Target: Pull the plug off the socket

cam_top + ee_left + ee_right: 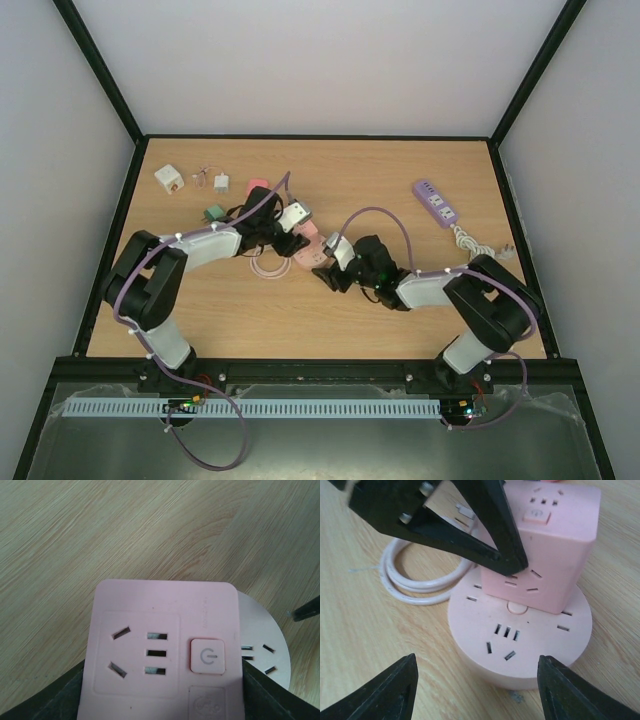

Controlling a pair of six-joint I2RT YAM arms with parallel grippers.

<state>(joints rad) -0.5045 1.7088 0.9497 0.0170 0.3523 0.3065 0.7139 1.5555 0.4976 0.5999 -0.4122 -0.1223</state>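
Note:
The pale pink socket (306, 252) lies mid-table: a round disc base (520, 640) with a square pink outlet block (555, 545) standing on it. Its thin cable (415, 585) is coiled to the left. My left gripper (160, 695) is shut on the block (160, 650), one dark finger (50, 702) against each side; the disc (265, 635) shows behind the block. In the right wrist view the left gripper's fingers (470, 525) reach down beside the block. My right gripper (477, 690) is open, fingertips (390, 690) spread narrower than the disc, just short of its near edge. A separate plug shows at the right back.
A lilac power strip (436, 203) with a white cord (470, 240) lies at the right back. Small adapters lie at the left back: a white one (168, 179), a small white charger (221, 182), a green one (213, 213) and a pink one (257, 186).

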